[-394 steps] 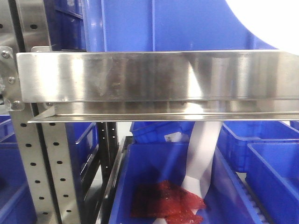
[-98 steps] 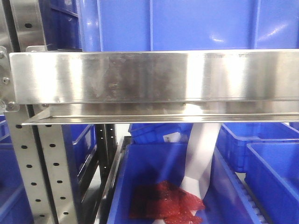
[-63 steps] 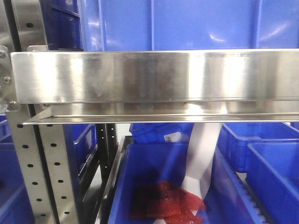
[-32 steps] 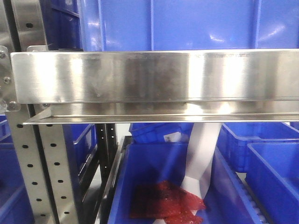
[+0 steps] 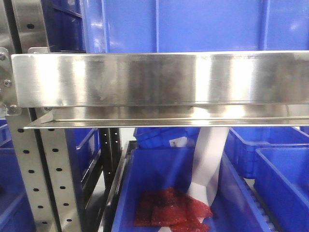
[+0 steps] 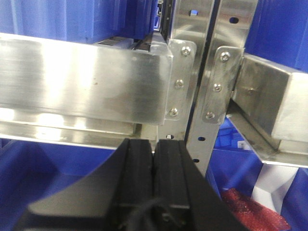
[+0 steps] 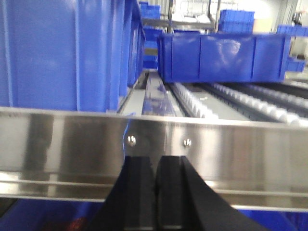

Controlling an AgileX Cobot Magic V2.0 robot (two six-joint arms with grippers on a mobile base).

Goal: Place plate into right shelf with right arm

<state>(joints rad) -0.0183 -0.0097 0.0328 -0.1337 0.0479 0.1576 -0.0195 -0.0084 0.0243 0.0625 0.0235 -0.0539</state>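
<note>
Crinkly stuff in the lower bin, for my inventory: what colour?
Red, clearest in the front-facing view.

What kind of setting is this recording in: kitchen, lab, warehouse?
Most likely a warehouse or factory storeroom. Steel racking with a broad rail and perforated uprights carries rows of blue plastic bins, and the right wrist view shows roller tracks running back along a shelf level.
</note>
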